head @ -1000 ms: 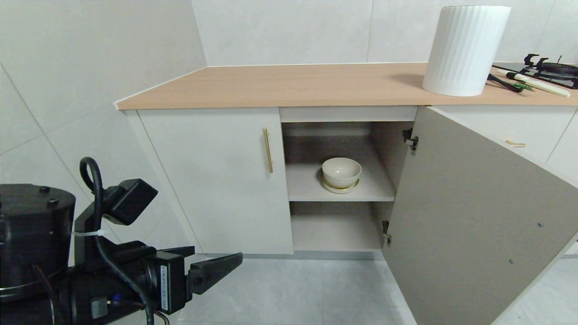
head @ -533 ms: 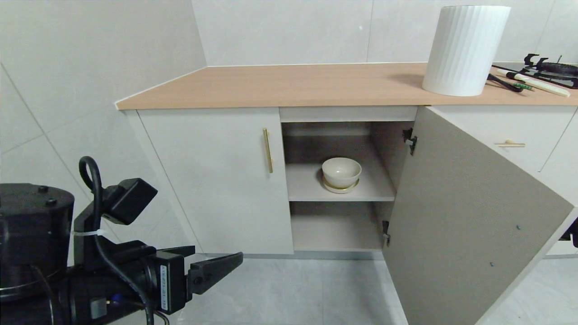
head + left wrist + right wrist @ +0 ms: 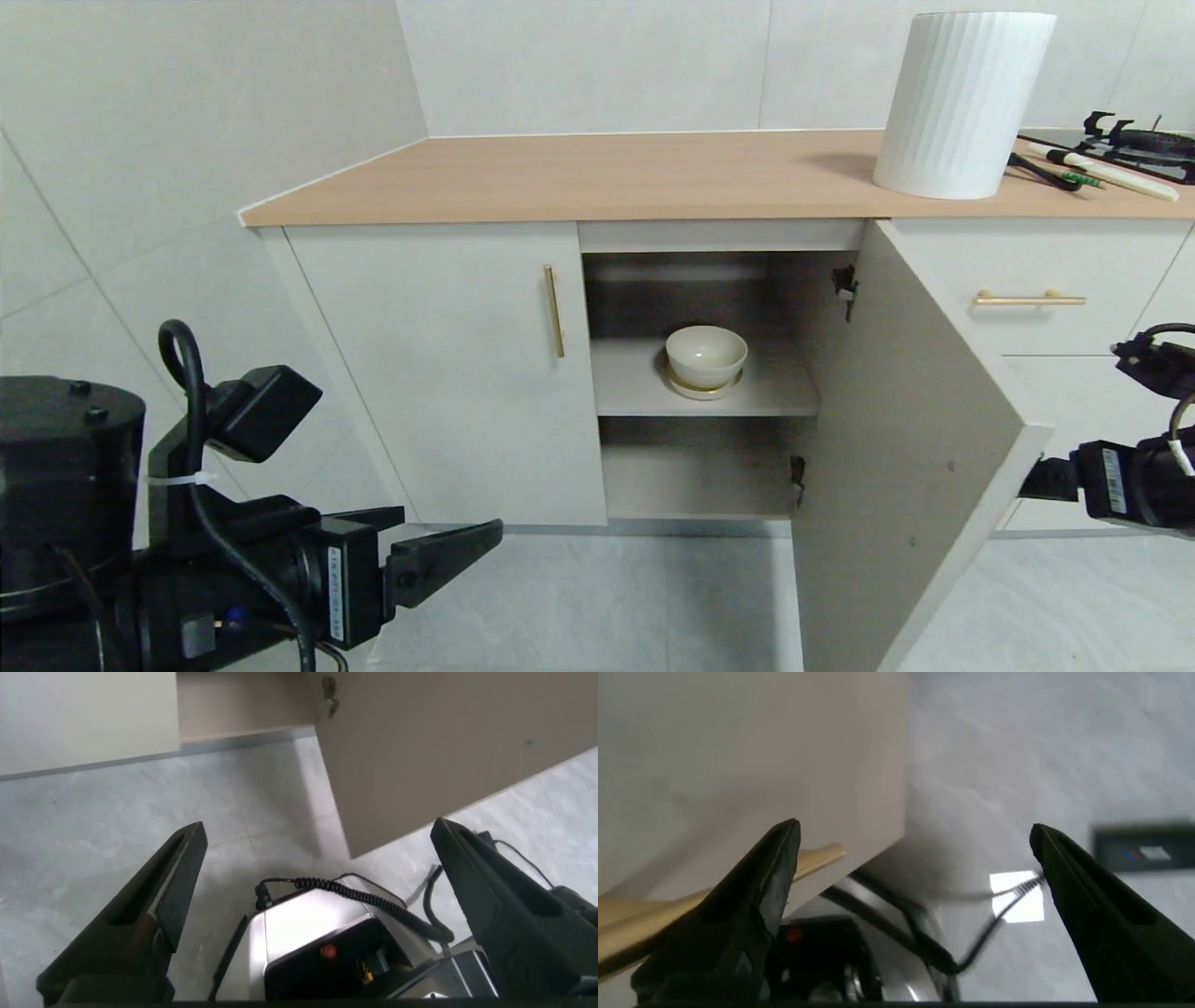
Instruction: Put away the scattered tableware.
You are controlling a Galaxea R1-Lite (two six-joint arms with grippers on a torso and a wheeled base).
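Observation:
A cream bowl (image 3: 706,354) sits on a small plate (image 3: 704,385) on the middle shelf of the open cabinet. The cabinet's right door (image 3: 920,439) stands half open. My right gripper (image 3: 1041,481) is against the door's outer face near its free edge. It is open in the right wrist view (image 3: 913,831), where the door panel (image 3: 738,765) and its gold handle (image 3: 710,891) lie by one finger. My left gripper (image 3: 448,525) hangs low at the left over the floor, open and empty (image 3: 318,831).
A tall white ribbed container (image 3: 962,103) stands on the wooden counter (image 3: 607,173), with chopsticks and utensils (image 3: 1102,173) beside a stove burner (image 3: 1144,140). The left cabinet door (image 3: 448,373) is closed. Grey floor tiles (image 3: 653,597) lie in front.
The right cabinet door has swung toward the cabinet, uncovering the drawer and its handle behind it. My right arm has come into view behind the door's edge. The left arm has stayed put.

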